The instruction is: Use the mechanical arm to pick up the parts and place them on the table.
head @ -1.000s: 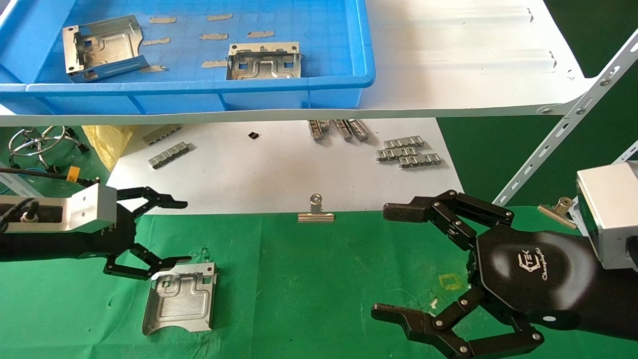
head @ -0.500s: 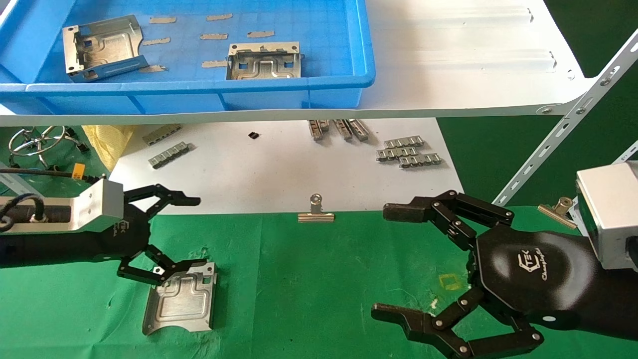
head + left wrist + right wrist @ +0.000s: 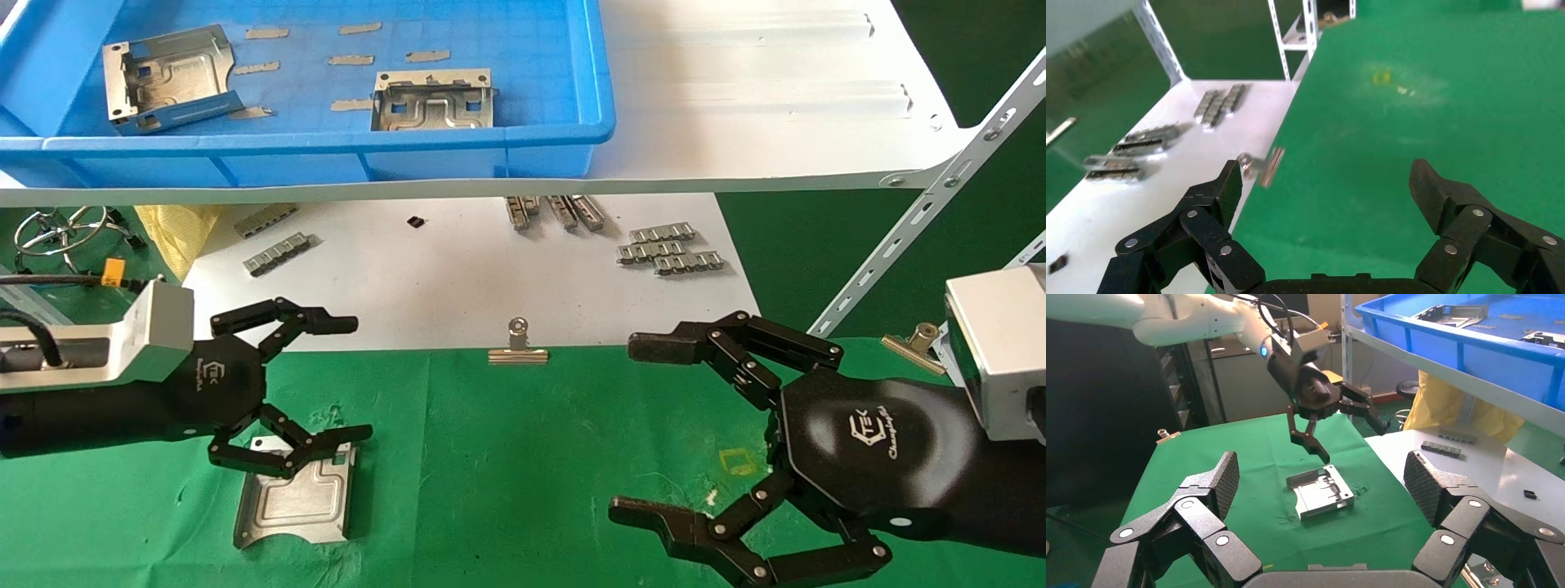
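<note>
silvery stamped sheet-metal bracket (image 3: 296,490) flat on green cloth counter (image 3: 523,457), head view: left gripper (image 3: 343,380) has lifted rightward off it, fingers spread, empty; right gripper (image 3: 625,433) parked, open | left wrist: fingers (image 3: 1223,190) apart over cloth | right wrist: bracket (image 3: 1319,492) released; two remain in blue plastic bin (image 3: 327,147)

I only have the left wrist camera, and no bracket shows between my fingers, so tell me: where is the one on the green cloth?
Observer: The bracket lies flat on the green cloth, under the open left gripper, which hangs above it without touching.
Operator: Any more to fetch?
Observer: Two brackets sit in the blue bin on the shelf.
Operator: And my right arm?
Observer: The right gripper is open over the cloth's right side.
</note>
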